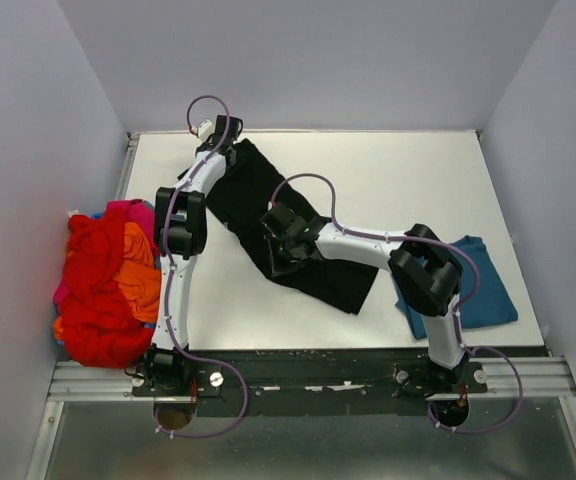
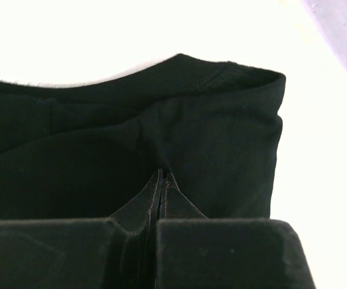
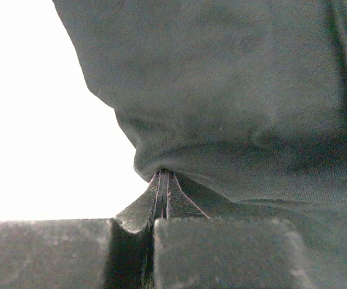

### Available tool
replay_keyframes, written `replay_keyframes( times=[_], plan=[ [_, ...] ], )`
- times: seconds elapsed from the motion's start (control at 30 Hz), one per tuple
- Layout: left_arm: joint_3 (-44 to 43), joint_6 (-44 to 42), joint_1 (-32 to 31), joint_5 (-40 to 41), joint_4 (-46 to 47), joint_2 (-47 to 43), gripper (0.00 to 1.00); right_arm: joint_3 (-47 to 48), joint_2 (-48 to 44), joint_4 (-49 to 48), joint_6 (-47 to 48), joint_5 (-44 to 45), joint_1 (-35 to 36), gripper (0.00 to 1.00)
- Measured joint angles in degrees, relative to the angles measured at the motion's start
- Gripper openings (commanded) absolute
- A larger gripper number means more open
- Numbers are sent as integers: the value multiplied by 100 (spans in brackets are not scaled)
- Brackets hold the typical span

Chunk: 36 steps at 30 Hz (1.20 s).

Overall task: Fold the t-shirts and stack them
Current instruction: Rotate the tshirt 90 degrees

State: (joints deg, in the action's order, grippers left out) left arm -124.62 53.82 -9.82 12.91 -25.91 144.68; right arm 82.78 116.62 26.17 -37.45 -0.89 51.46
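Note:
A black t-shirt (image 1: 298, 240) lies folded in a long strip across the middle of the table, print side hidden. My left gripper (image 1: 230, 135) is at its far end, shut on the black cloth (image 2: 161, 120). My right gripper (image 1: 276, 255) is at the strip's near left edge, shut on a fold of the same shirt (image 3: 234, 108). A folded teal-blue t-shirt (image 1: 473, 285) lies flat at the right. A heap of red (image 1: 93, 290), orange (image 1: 140, 275) and pink (image 1: 128, 210) t-shirts sits at the left edge.
The white table (image 1: 388, 170) has walls at the back and on both sides. The black rail (image 1: 308, 375) with both arm bases runs along the near edge. The heap overhangs the table's left edge.

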Motion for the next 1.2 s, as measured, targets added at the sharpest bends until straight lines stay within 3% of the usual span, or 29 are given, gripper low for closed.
replay_keyframes(
  times=[0.23, 0.4, 0.53, 0.83, 1.2],
  plan=[
    [-162, 33, 13, -262, 389, 201, 0, -138, -927, 278, 328, -68, -535, 1],
    [-424, 192, 31, -595, 791, 476, 0, -1325, -2430, 376, 509, 96, -1609, 1],
    [-439, 310, 35, -691, 1016, 546, 0, -1976, -2682, 555, 581, 564, -2229, 1],
    [-433, 461, 37, -817, 1213, 592, 0, -2194, -1770, 723, 581, 1078, -2085, 1],
    [-391, 472, 7, -890, 1388, 619, 0, -2516, -1954, 621, 109, 1676, -1239, 1]
  ],
)
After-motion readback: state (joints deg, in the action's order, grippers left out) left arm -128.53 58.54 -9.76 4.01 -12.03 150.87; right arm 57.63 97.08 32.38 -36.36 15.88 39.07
